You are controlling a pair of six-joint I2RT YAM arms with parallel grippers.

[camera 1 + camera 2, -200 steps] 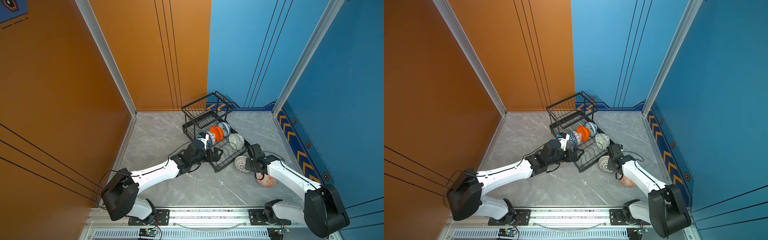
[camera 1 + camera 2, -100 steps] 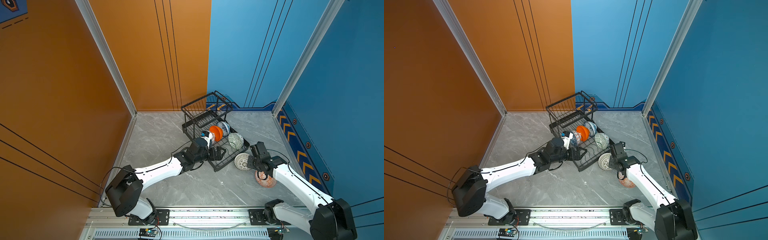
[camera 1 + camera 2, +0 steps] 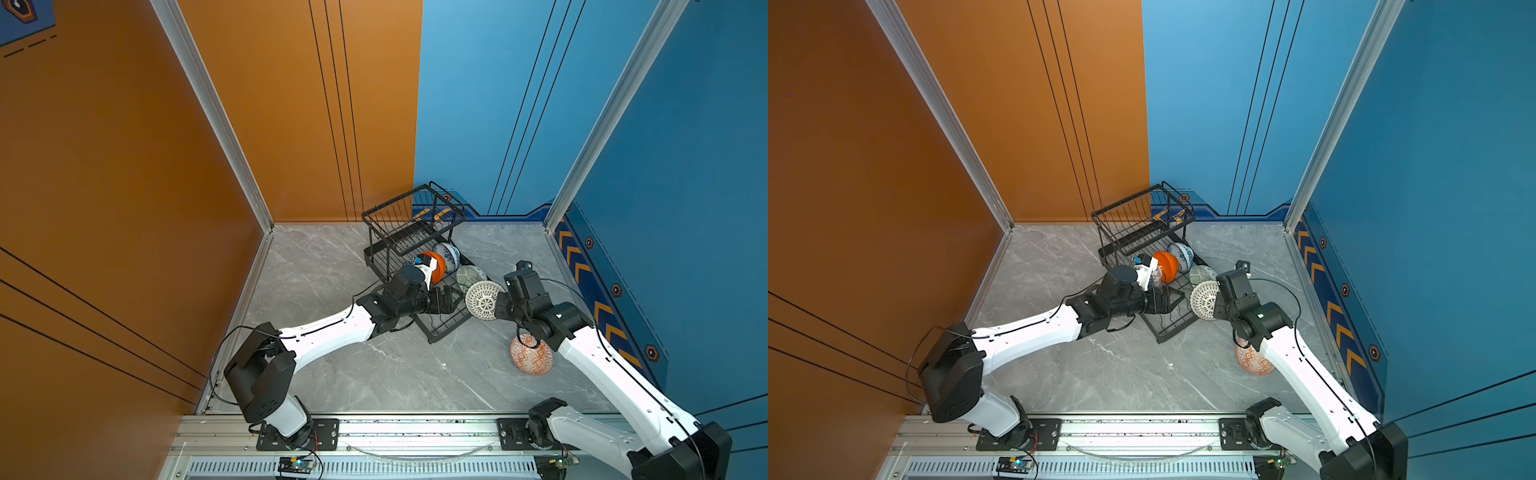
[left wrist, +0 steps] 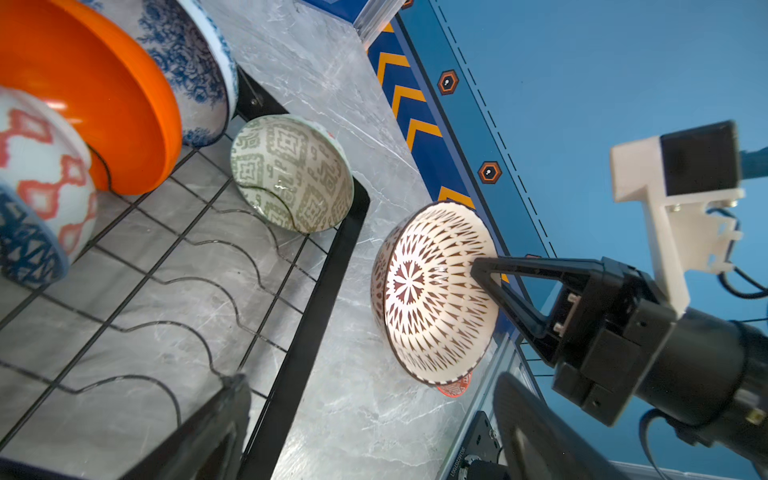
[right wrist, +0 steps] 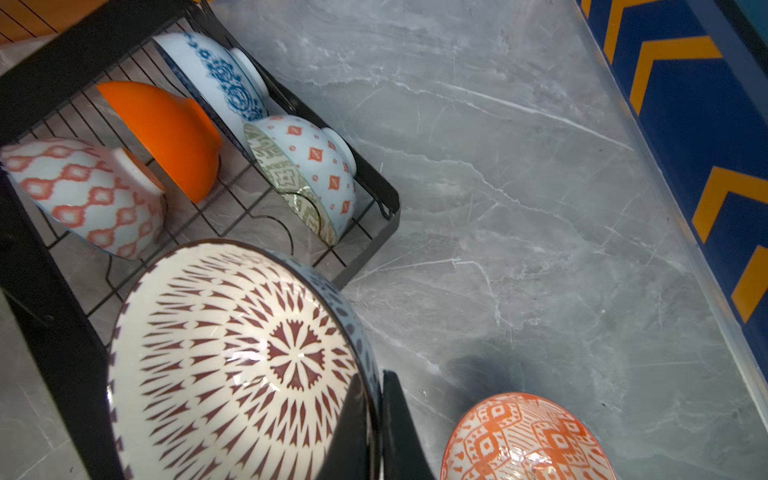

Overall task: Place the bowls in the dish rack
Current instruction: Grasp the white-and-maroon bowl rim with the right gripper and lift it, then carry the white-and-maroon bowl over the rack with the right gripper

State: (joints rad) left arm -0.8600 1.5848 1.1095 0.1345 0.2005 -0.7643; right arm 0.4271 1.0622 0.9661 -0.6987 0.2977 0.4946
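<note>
Grey marble tabletop (image 3: 332,374), walled in orange and blue. Rack (image 3: 440,332) is set toward the far middle, turned at an angle.

Right claw (image 3: 496,305):
- Closed on the rim of the lattice bowl (image 3: 482,299); in the right wrist view the rim is pinched between the two fingers.
- Bowl is held on edge at the claw's tip, hollow turned toward the left claw (image 3: 451,299).
- Bowl is placed just outside the rack's side rail. Contact with the rail or the tabletop cannot be told.

Left claw:
- Jaws are spread wide; nothing is seen between them.
- Claw is held low over the rack's near end and is pointed across the side rail at the lattice bowl, which is faced head-on in the left wrist view.

Racked bowls, all stood on edge in the wavy slot wires:
- Triangle bowl (image 4: 25,245), red diamonds outside, is found closest to the left claw's wrist.
- Orange bowl (image 3: 438,266) is leaned just beyond it, then the floral bowl (image 3: 449,254) farthest from both claws.
- Green bowl (image 3: 469,275) is lodged in the rack's corner, just beyond the lattice bowl and nearest of the four to the right claw.

Red bowl (image 3: 532,355) is laid rim up on the tabletop, outside the rack, behind the right claw and partly covered by its arm.
</note>
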